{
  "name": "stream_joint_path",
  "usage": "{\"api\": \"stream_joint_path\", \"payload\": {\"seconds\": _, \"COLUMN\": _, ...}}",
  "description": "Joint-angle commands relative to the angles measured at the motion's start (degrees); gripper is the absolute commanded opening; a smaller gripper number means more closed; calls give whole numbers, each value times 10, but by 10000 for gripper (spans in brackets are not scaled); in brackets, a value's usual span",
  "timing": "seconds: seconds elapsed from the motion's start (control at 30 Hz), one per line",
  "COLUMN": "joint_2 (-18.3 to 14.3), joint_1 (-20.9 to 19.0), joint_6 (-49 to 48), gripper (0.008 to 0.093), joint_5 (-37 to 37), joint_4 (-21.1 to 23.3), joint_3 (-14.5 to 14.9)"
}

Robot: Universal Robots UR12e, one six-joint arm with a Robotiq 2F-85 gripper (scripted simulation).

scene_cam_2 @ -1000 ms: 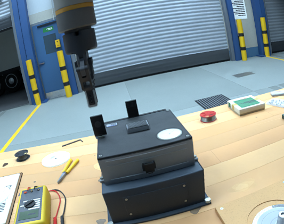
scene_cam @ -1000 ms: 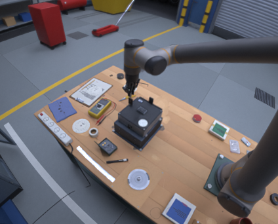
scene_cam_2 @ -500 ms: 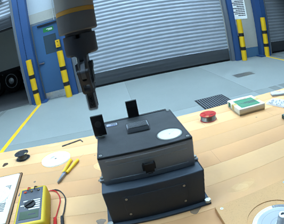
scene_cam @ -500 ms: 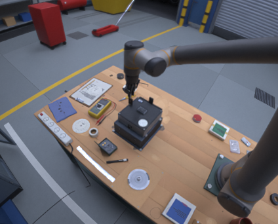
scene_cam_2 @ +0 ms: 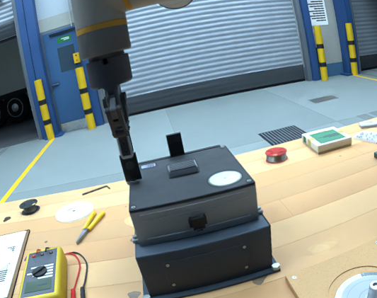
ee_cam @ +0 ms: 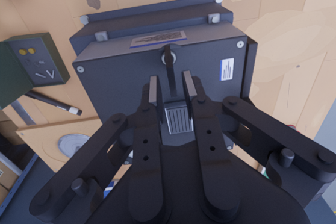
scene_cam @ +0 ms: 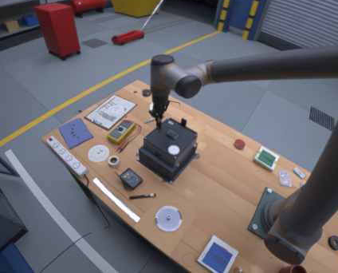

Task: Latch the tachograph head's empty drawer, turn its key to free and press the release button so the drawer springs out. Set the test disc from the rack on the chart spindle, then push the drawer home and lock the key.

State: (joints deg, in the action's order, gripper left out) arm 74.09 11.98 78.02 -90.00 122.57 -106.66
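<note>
The dark tachograph head [scene_cam: 168, 148] [scene_cam_2: 196, 213] sits at the middle of the wooden bench, its drawer closed. Its top carries a ribbed release button [scene_cam_2: 183, 167] [ee_cam: 178, 119], a white round dial [scene_cam_2: 225, 178] and two upright black tabs; the far tab [scene_cam_2: 175, 144] stands at the back edge. My gripper [scene_cam_2: 130, 172] [ee_cam: 171, 85] comes down at the head's back left corner, fingers partly closed, one on each side of the thin key blade [ee_cam: 170, 74], holding nothing. A black latch knob [scene_cam_2: 197, 222] sits on the front face. The test disc [scene_cam: 168, 218] lies on its rack near the front bench edge.
A yellow multimeter [scene_cam: 121, 131] with red leads lies left of the head. A small black box [scene_cam: 130, 178], a pen [scene_cam: 142, 196], a tape roll [scene_cam: 114, 161] and a white disc [scene_cam: 98, 153] lie in front left. A red spool [scene_cam: 239, 143] lies to the right.
</note>
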Motion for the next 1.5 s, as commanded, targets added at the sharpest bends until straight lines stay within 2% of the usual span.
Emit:
{"api": "stream_joint_path", "payload": {"seconds": 0.0, "joint_2": 0, "joint_1": 0, "joint_6": 0, "gripper": 280, "joint_5": 0, "joint_4": 2, "joint_3": 0}}
{"api": "stream_joint_path", "payload": {"seconds": 0.67, "joint_2": -15, "joint_1": 0, "joint_6": 0, "gripper": 280, "joint_5": 0, "joint_4": 28, "joint_3": -12}}
{"api": "stream_joint_path", "payload": {"seconds": 1.4, "joint_2": -17, "joint_1": 0, "joint_6": 0, "gripper": 280, "joint_5": 0, "joint_4": 31, "joint_3": -14}}
{"api": "stream_joint_path", "payload": {"seconds": 1.47, "joint_2": -17, "joint_1": 0, "joint_6": 0, "gripper": 245, "joint_5": 0, "joint_4": 31, "joint_3": -14}}
